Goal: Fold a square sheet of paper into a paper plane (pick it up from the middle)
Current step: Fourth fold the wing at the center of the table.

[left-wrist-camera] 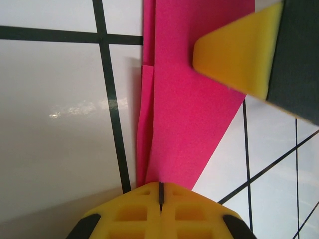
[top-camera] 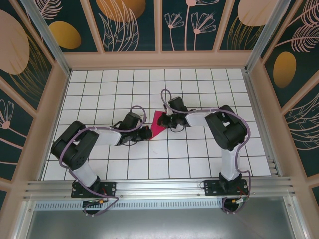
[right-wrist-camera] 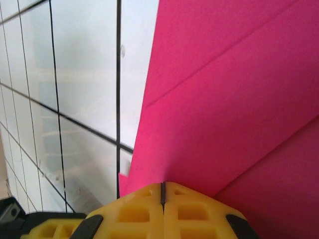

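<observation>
The magenta-pink sheet of paper [top-camera: 158, 124] lies near the middle of the tabletop [top-camera: 99, 164], well away from every edge. It is folded into a flat, tapering wedge. Overlapping layers [right-wrist-camera: 239, 99] show straight diagonal creases, and a narrow flap [left-wrist-camera: 146, 119] runs along one long side.

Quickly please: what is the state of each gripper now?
Left gripper: closed, holding the pink paper.
Right gripper: closed, empty, pressing on the pink paper.

A white gridded table [top-camera: 99, 84] sits between floral-patterned walls [top-camera: 129, 25].
</observation>
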### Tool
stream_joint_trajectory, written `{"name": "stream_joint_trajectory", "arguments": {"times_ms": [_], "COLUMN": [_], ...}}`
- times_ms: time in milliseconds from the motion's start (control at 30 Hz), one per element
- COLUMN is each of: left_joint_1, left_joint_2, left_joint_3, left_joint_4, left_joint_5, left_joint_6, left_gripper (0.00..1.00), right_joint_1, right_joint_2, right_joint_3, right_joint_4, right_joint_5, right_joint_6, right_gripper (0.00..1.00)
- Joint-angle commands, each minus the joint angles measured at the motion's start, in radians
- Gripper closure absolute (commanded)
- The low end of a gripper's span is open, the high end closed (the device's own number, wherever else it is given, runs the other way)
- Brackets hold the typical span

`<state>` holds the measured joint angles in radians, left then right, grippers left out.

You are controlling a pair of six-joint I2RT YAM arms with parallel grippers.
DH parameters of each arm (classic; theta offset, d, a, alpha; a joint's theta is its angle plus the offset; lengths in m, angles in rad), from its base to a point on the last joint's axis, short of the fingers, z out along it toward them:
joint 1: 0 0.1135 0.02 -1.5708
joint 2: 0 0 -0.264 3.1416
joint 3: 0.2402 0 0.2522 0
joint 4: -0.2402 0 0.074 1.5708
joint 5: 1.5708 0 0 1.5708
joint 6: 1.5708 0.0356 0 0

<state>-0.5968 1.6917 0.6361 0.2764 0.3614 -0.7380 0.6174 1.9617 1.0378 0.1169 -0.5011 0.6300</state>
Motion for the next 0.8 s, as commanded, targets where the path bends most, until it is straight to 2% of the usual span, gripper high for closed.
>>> {"name": "stream_joint_trajectory", "arguments": {"times_ms": [0, 200, 567, 767], "left_joint_1": [-0.004, -0.004, -0.004, -0.004], "left_joint_2": [0.054, 0.054, 0.05, 0.047], "left_joint_3": [-0.006, -0.002, -0.005, -0.014], "left_joint_4": [-0.103, -0.106, -0.11, -0.129], "left_joint_5": [-0.041, -0.039, -0.039, -0.039], "left_joint_6": [0.004, 0.005, -0.001, 0.0], "left_gripper": [1.0, 1.0, 1.0, 1.0], "right_joint_1": [0.036, 0.059, 0.079, 0.052], "right_joint_2": [-0.04, -0.058, 0.012, 0.053], "right_joint_3": [-0.045, -0.058, 0.004, 0.052], "right_joint_4": [0.04, 0.033, -0.039, -0.122], "right_joint_5": [-0.043, -0.044, -0.043, 0.043], "right_joint_6": [-0.011, -0.012, -0.046, -0.084], "right_gripper": [1.0, 1.0, 1.0, 1.0]}}
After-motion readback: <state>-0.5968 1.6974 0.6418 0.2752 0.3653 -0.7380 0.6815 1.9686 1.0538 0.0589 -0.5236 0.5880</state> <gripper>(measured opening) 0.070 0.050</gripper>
